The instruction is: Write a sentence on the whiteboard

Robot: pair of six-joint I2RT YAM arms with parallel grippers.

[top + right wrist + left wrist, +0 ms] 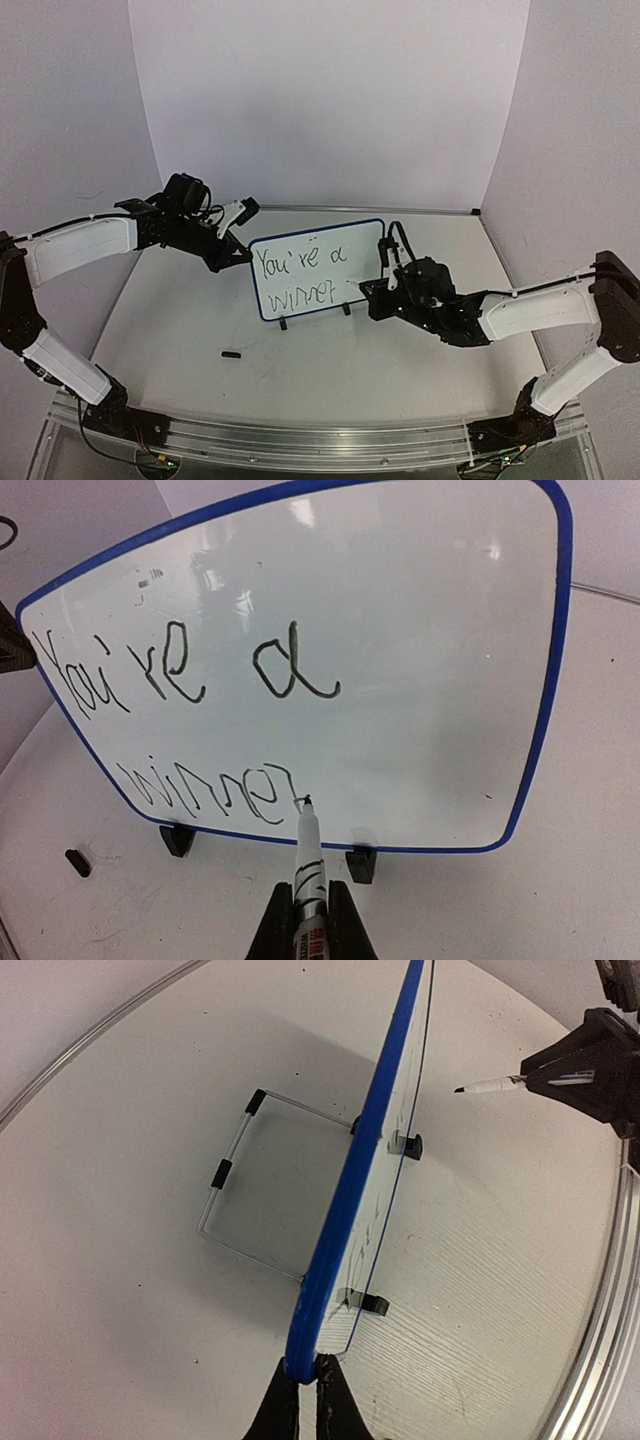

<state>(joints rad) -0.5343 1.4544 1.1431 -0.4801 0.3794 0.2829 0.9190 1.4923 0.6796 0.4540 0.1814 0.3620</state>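
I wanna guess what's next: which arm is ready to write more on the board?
Right. The right gripper holds the marker, tip beside the sentence on the whiteboard. The left gripper just pinches its edge.

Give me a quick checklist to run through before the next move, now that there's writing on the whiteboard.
1. Board hold: left gripper shut on the whiteboard edge: ok.
2. Pen hold: right gripper shut on the marker: ok.
3. Text: the sentence reads "You're a winner" in two rows: ok.
4. Tip off the board: the left wrist view shows a gap: ok.
5. Stand: both black feet on the table: ok.
6. Cap found: small black piece lies on the table, what it is: cannot tell.
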